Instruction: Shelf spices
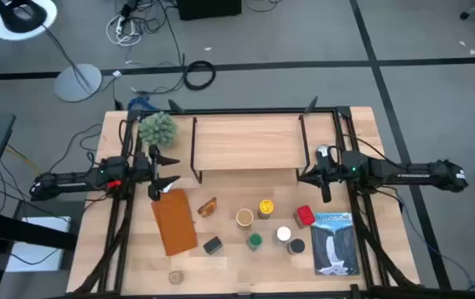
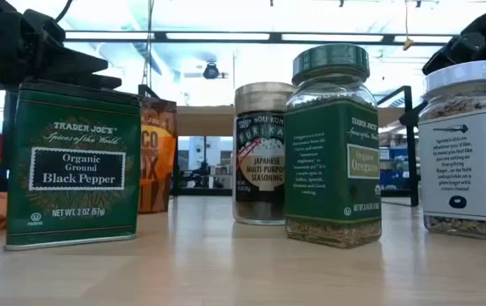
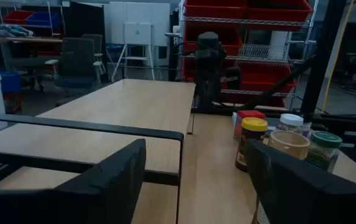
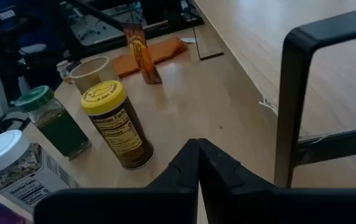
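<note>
The shelf [image 1: 246, 143], a light wooden board on black wire legs, stands at the table's far middle. The spices stand loose on the table in front of it: an amber packet [image 1: 207, 207], a tan-lidded jar [image 1: 244, 218], a yellow-lidded jar [image 1: 266, 207], a red tin [image 1: 305, 217], white-lidded [image 1: 283, 234], green-lidded [image 1: 255, 241] and black-lidded [image 1: 296, 246] jars, and a dark green tin [image 1: 213, 245]. My left gripper [image 1: 164, 174] hovers open at the shelf's left front corner. My right gripper [image 4: 198, 163] is shut on nothing at the right front corner, beside a shelf leg [image 4: 295, 99].
An orange-brown notebook [image 1: 173, 220] lies left of the spices and a blue-and-white book [image 1: 335, 242] right of them. A green plant [image 1: 157, 129] stands at the shelf's far left. A small round tan thing [image 1: 175, 276] sits near the front edge.
</note>
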